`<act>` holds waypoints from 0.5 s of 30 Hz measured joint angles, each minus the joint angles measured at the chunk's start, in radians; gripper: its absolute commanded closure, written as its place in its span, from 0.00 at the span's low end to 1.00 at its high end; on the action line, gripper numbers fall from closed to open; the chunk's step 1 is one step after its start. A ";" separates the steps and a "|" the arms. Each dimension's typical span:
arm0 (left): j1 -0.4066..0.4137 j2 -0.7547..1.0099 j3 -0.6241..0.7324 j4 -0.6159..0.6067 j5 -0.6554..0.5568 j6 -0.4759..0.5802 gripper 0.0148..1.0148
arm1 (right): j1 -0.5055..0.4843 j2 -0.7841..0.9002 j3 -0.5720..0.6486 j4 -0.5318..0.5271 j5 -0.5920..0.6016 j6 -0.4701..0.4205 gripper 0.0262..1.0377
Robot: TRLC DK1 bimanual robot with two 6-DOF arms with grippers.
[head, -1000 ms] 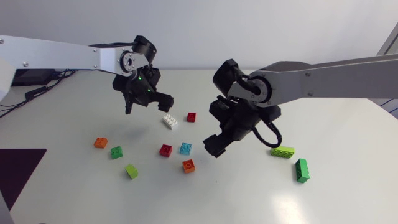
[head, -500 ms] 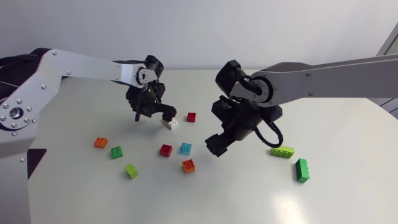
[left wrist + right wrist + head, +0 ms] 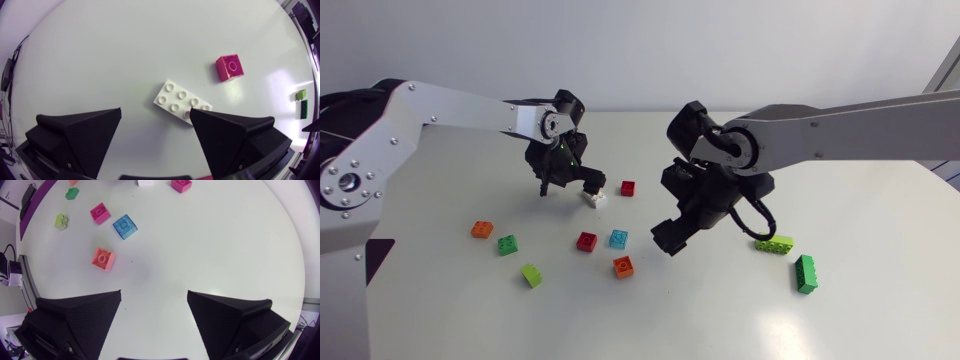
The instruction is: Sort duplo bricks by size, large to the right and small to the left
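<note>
Any lettering on the studs is too small to be read. A white brick [image 3: 182,101] [image 3: 593,197] of glossy plastic, long, with two rows of four round studs, is being shown flat on the pale matte table [image 3: 720,310]. It is lying just ahead of the left gripper [image 3: 156,111] [image 3: 568,185], one end below a black wedge finger. The fingers are being held wide apart, with nothing clasped. A small red brick [image 3: 230,67] [image 3: 627,188] is lying near it.

The right gripper [image 3: 154,294] [image 3: 668,238] is being held wide open over bare table near the middle. Ahead of it are being shown a blue brick [image 3: 125,226] [image 3: 618,238], a second red brick [image 3: 100,213] [image 3: 586,241] and an orange brick [image 3: 103,258] [image 3: 623,266], all small and square. A long lime brick [image 3: 774,244] and a long green brick [image 3: 805,273] are lying at the right.
</note>
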 measured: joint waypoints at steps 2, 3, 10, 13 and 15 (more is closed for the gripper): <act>-0.005 0.000 0.000 0.001 0.000 0.000 0.06 | 0.000 0.000 0.000 0.000 0.000 0.000 0.09; -0.009 0.000 -0.002 0.003 0.000 0.000 0.06 | 0.000 0.000 0.000 0.000 0.000 0.000 0.09; -0.056 -0.012 -0.050 0.045 0.000 0.000 0.06 | 0.000 0.000 -0.017 0.003 0.000 0.000 0.09; -0.070 -0.039 -0.095 0.061 0.000 0.000 0.06 | 0.000 0.000 -0.026 0.003 0.000 0.000 0.09; -0.077 -0.068 -0.139 0.068 0.001 0.000 0.06 | 0.000 -0.002 -0.028 0.003 0.000 0.000 0.09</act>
